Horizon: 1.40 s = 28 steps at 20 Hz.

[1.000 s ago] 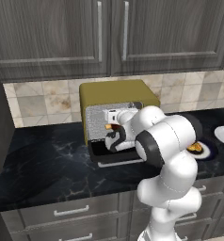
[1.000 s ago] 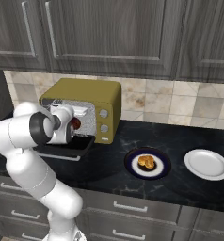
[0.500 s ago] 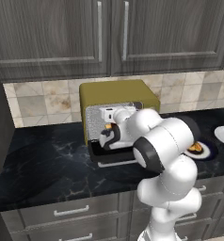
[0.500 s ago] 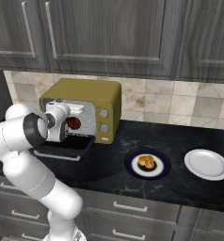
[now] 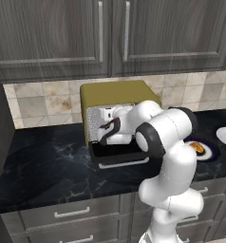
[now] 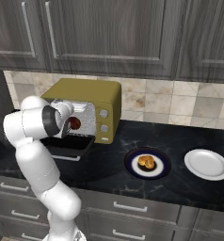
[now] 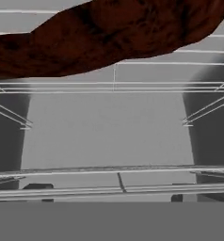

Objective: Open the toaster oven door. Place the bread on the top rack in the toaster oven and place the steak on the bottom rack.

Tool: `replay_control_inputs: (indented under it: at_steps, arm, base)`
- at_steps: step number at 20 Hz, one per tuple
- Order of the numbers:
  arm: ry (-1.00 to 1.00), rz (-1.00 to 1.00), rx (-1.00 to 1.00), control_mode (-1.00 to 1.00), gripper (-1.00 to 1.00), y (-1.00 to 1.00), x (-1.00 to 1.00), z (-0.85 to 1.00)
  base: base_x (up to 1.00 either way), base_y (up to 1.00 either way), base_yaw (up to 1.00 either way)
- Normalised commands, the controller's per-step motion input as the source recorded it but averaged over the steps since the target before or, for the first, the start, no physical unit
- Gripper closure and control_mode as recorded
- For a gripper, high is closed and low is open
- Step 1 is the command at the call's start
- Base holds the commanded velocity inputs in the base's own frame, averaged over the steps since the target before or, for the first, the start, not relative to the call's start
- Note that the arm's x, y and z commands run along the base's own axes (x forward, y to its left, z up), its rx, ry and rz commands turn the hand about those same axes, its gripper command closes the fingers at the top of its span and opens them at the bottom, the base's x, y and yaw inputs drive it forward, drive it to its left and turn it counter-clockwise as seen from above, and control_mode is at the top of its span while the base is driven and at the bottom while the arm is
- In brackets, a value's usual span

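Note:
The mustard-yellow toaster oven (image 5: 116,93) (image 6: 92,92) stands against the backsplash. Its door (image 5: 118,154) (image 6: 72,145) is folded down flat. My arm reaches into the cavity, and my gripper (image 5: 102,127) (image 7: 108,192) is inside it, fingertips (image 7: 36,187) wide apart, open, with nothing between them. The dark reddish-brown steak (image 7: 109,33) (image 6: 75,123) fills the top of the hand view against rack wires; which rack it touches I cannot tell. A second wire rack (image 7: 118,175) crosses low in that view. The golden bread (image 6: 146,162) (image 5: 196,147) lies on a dark blue plate (image 6: 132,168).
A white plate (image 6: 207,164) sits to the right of the blue plate on the black marble counter (image 6: 180,141). Grey upper cabinets (image 5: 110,33) hang above the oven. Drawer fronts (image 5: 72,213) run below the counter edge.
The wrist has pushed a little further into the oven opening. The steak stays at about the same spot in the cavity. Bread and plates have not moved.

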Motion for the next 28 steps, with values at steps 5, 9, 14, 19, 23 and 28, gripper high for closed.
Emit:
replay_control_inputs:
  at_steps: [5,9,14,19,23,28]
  arm:
    - [0.10,0.00,0.00,-1.00,-1.00,0.09,0.48,-0.71]
    - [0.39,0.00,-0.01,-1.00,-1.00,0.05,0.11,-0.86]
    - [0.60,-0.03,-0.04,-1.00,-1.00,0.00,-0.36,-0.87]
    - [0.61,0.00,-0.05,-1.00,-1.00,0.00,-0.74,-0.82]
    - [0.58,0.00,-0.04,-1.00,-1.00,0.00,-1.00,-0.70]
    - [0.57,0.00,-0.05,-1.00,-1.00,0.00,-1.00,-0.61]
  base:
    - [0.00,0.00,0.00]
    - [0.00,0.00,0.00]
    - [0.00,0.00,0.00]
    - [0.00,0.00,0.00]
    - [0.00,0.00,0.00]
    - [0.00,0.00,0.00]
